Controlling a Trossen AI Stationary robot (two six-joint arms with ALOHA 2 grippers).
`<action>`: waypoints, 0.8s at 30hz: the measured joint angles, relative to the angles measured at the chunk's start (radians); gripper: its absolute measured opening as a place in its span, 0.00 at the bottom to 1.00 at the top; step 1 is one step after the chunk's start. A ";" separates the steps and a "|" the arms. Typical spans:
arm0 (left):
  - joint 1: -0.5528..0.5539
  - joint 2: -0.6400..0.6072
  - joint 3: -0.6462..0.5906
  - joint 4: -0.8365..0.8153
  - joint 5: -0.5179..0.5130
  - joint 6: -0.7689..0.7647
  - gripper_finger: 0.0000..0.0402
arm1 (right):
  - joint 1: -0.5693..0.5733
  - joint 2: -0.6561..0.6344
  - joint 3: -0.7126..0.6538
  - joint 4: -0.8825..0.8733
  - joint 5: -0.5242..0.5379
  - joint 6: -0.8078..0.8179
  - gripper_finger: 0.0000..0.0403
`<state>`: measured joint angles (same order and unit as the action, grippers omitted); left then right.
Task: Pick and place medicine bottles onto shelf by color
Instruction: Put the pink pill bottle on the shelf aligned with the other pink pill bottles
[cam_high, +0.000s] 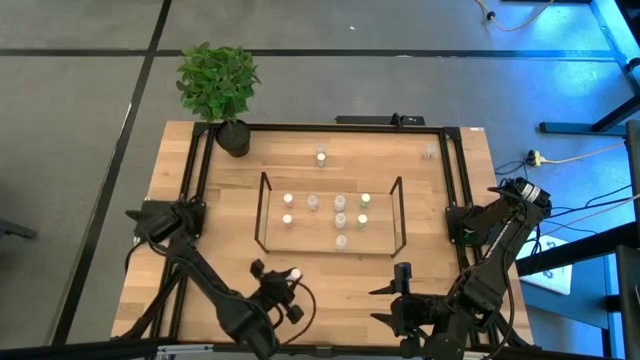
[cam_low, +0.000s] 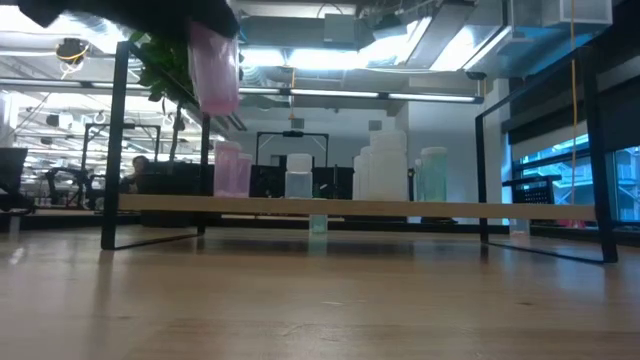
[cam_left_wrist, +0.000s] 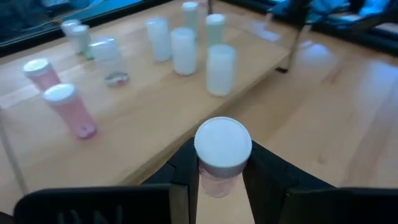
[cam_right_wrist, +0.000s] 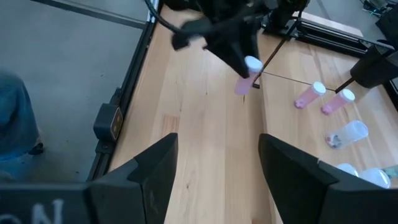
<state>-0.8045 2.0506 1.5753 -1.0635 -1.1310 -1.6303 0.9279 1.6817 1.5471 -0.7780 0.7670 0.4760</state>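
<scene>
Left gripper (cam_left_wrist: 219, 180) is gripping a pink bottle (cam_left_wrist: 219, 163) above the table, just outside the shelf (cam_high: 264, 215); right gripper (cam_right_wrist: 214, 180), also outside the shelf, is standing open, holding nothing.

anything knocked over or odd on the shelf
Nothing looks knocked over: the bottles on the shelf stand upright. Three bottles still sit off it at the table's far side.
</scene>
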 joint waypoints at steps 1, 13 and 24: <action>0.009 0.000 0.000 -0.025 0.011 -0.020 0.21 | 0.000 0.000 0.000 0.000 0.000 0.006 0.56; 0.011 0.010 -0.001 -0.253 0.062 -0.351 0.21 | 0.000 0.000 0.000 -0.002 0.001 0.015 0.56; -0.001 0.088 -0.002 -0.366 -0.021 -0.460 0.21 | 0.000 0.000 0.000 -0.012 0.019 0.011 0.56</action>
<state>-0.8057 2.1387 1.5738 -1.4295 -1.1519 -2.0903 0.9276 1.6821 1.5471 -0.7901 0.7860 0.4873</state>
